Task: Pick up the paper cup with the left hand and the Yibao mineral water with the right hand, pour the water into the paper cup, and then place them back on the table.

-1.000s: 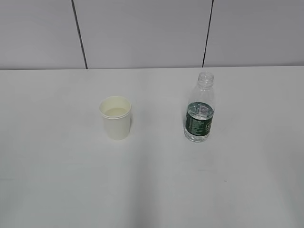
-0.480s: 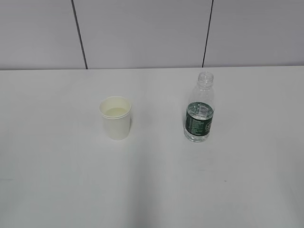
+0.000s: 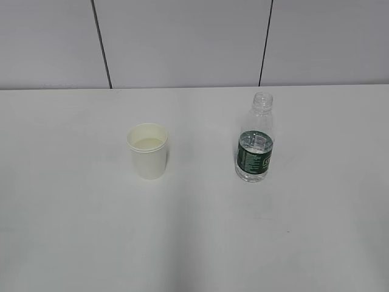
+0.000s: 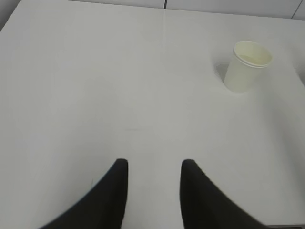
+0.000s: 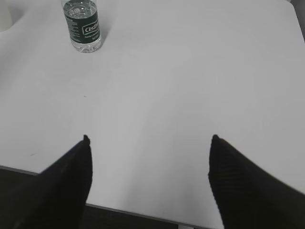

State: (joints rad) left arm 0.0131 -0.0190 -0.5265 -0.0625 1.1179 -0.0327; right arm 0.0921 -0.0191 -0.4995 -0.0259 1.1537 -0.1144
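Observation:
The white paper cup (image 3: 148, 151) stands upright on the white table (image 3: 194, 231), left of centre, with a little liquid showing inside. It also shows in the left wrist view (image 4: 246, 66), far ahead and to the right of my left gripper (image 4: 153, 164), which is open and empty. The Yibao mineral water (image 3: 255, 141) stands upright at right of centre, uncapped. In the right wrist view the bottle (image 5: 84, 26) is far ahead and to the left of my right gripper (image 5: 148, 139), which is wide open and empty above the table's near edge. Neither arm shows in the exterior view.
A pale grey panelled wall (image 3: 182, 42) runs behind the table. The table's near edge (image 5: 133, 210) lies under the right gripper, with dark floor below it.

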